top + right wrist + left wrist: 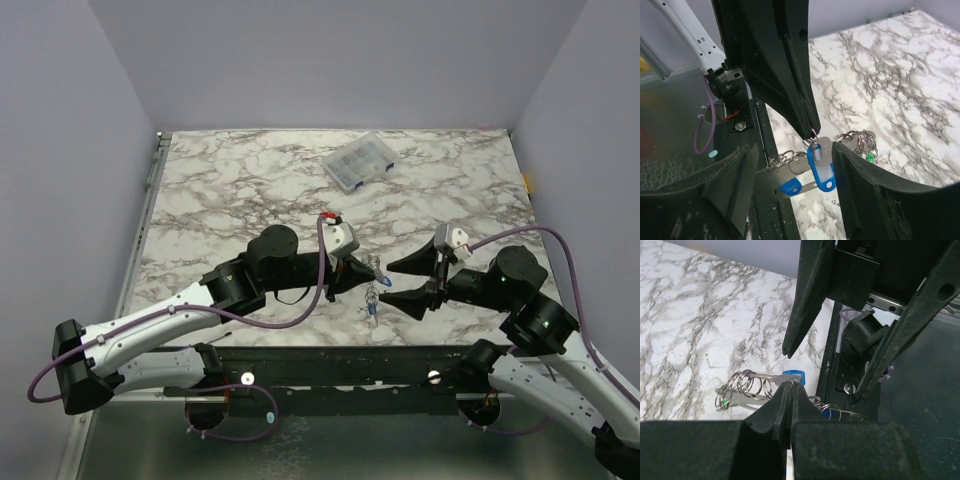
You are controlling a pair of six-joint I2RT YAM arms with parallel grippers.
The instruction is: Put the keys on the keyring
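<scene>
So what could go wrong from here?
The left gripper pinches only the thin wire loop above the blue plastic key tag with its jaws' very tips, so the tag may slip. The right gripper, jaws open around that tag, could knock the left tips when closing. Dropped, it could fall off the near edge of the marble table.

Both arms reach inward, left tool [373, 268] pinched tight, right tool [388, 281] spread wide, tips almost meeting.

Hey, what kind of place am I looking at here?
Likely a robot test booth: a marble-patterned tabletop, plain lavender walls boxing it in, and two white-and-black arms bolted to a black rail.
</scene>
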